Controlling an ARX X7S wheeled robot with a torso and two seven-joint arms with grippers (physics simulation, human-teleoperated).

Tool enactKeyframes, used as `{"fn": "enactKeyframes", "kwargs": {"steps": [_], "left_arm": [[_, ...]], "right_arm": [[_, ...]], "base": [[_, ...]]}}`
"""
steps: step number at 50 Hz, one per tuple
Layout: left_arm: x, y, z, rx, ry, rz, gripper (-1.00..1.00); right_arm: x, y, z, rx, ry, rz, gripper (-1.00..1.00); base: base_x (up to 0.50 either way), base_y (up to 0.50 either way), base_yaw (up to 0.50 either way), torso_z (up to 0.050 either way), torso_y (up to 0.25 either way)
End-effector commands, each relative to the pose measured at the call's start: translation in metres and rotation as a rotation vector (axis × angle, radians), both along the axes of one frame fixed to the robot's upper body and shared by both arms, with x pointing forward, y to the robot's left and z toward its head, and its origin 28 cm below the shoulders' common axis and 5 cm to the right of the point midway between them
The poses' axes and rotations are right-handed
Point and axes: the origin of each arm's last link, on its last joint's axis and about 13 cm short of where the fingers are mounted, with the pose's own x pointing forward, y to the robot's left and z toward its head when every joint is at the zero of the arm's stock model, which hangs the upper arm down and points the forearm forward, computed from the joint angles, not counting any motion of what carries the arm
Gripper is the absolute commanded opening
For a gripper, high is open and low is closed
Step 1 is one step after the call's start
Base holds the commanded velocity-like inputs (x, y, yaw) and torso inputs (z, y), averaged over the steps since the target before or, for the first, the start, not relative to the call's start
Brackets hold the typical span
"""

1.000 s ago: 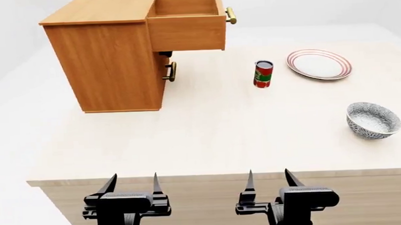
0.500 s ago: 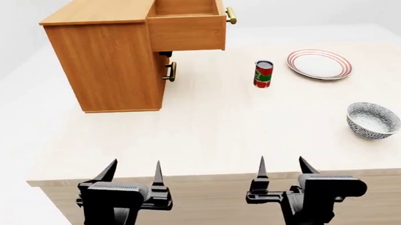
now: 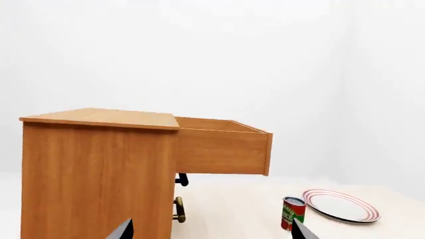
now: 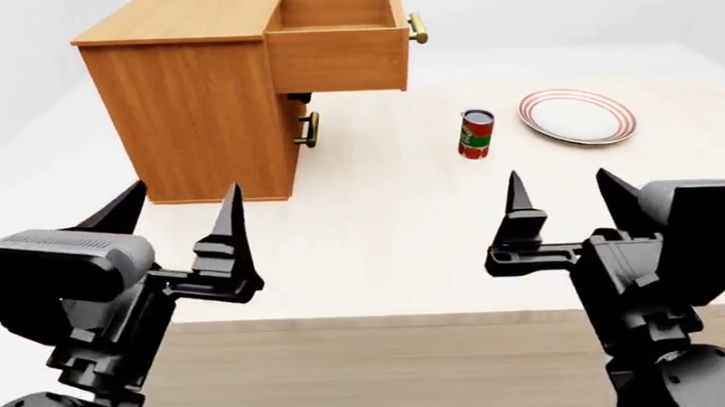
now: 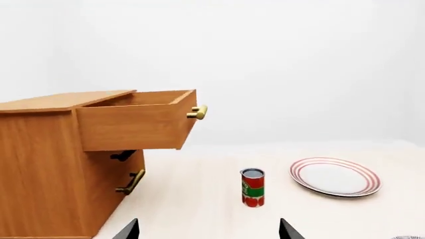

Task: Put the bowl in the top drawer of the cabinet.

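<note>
At the near right, the right gripper (image 4: 559, 186) is hanging open and empty, probably hiding the bowl; the left gripper (image 4: 184, 196) is gaping too.

1. A pale, faintly grained counter (image 4: 377, 248) fills the scene, with a light wood front edge facing the camera.
2. Plain white walls (image 3: 265, 59) rise behind it, without visible windows.
3. Even, soft light leaves only faint shadows on the counter.

top drawer (image 5: 136, 124) pulled out of cabinet (image 5: 40, 169), can (image 5: 252, 187), plate (image 5: 335, 177)
</note>
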Motion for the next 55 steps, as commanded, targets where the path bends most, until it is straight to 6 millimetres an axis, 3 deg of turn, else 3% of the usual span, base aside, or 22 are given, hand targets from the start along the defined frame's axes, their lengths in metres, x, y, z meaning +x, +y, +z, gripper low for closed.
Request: {"fn": "enactKeyframes", "kwargs": {"steps": [1, 19, 41, 55], "left_arm": [[-0.005, 0.015, 0.039, 0.028, -0.100, 0.030, 1.00], [-0.018, 0.031, 0.062, -0.020, -0.135, 0.043, 1.00], [-0.042, 0.059, 0.101, -0.074, -0.241, 0.038, 1.00], [-0.050, 0.062, 0.114, -0.096, -0.251, 0.019, 1.00]], "right_arm": [[-0.018, -0.009, 0.038, -0.123, -0.075, -0.012, 1.00], [-0.023, -0.024, 0.086, -0.217, -0.109, -0.020, 1.00], [-0.011, -0.031, 0.147, -0.204, -0.148, 0.024, 1.00], [-0.003, -0.034, 0.176, -0.233, -0.159, 0.045, 1.00]], "base": [[0.06, 0.00, 0.00, 0.000, 0.000], [0.19, 0.00, 0.00, 0.000, 0.000], [0.22, 0.00, 0.00, 0.000, 0.000], [0.22, 0.00, 0.00, 0.000, 0.000]]}}
